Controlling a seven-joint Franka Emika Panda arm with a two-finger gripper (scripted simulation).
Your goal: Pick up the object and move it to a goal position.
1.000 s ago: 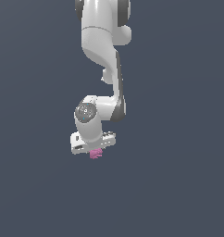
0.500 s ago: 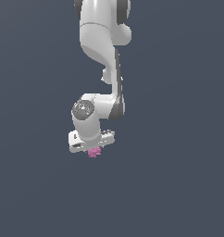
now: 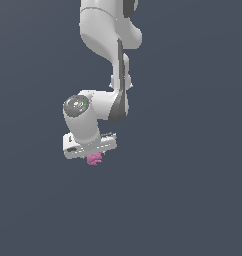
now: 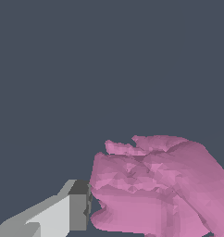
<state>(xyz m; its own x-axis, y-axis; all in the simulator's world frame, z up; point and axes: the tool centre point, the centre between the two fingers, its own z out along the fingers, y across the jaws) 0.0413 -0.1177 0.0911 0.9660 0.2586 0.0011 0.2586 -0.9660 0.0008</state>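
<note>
You see the gripper (image 3: 94, 159) clamped on the pink lump (image 3: 94, 159), one fingertip (image 4: 79, 203) pressed to its side, the lump hanging under the hand, which has drifted toward the exterior view's left since earlier.

Exterior view: distant camera facing the arm (image 3: 105, 60), framing its gripper (image 3: 95, 156) near centre against a plain grey ground. Wrist view: very close, looking past one fingertip (image 4: 79, 206). Both views share the pink lump (image 3: 94, 159) (image 4: 155, 187), at about 5 o'clock in the wrist frame.
</note>
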